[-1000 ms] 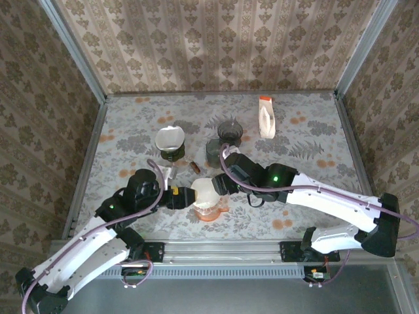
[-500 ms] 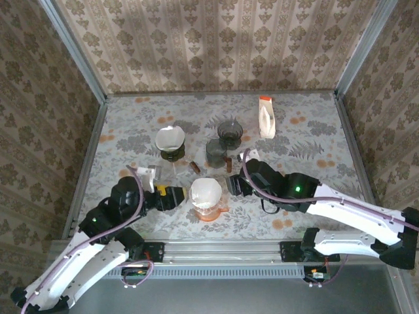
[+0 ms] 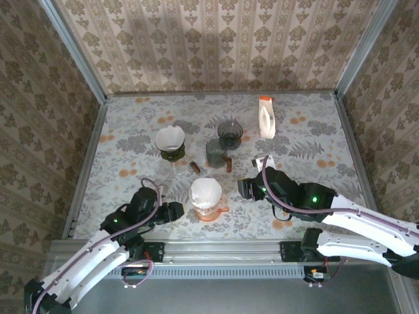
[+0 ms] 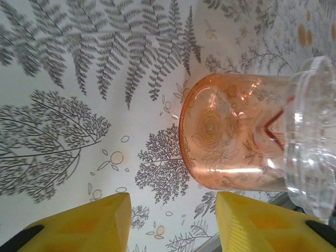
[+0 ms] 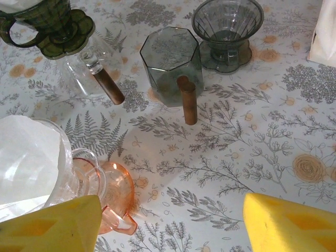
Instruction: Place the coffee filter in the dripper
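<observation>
Right gripper (image 3: 241, 190) hangs just right of the dripper (image 3: 207, 207), jaws spread wide, empty. Left gripper (image 3: 178, 210) sits just left of it, fingers apart, gripping nothing. White coffee filter (image 3: 205, 190) is inside the dripper, which is perched on an orange cup (image 4: 231, 142).

The white paper coffee filter (image 3: 205, 190) sits open and upright inside the clear dripper (image 5: 84, 176). The dripper stands on an orange glass (image 4: 231, 139) between the grippers, just right of the left gripper (image 3: 179, 210) and left of the right gripper (image 3: 242, 188), touching neither.
</observation>
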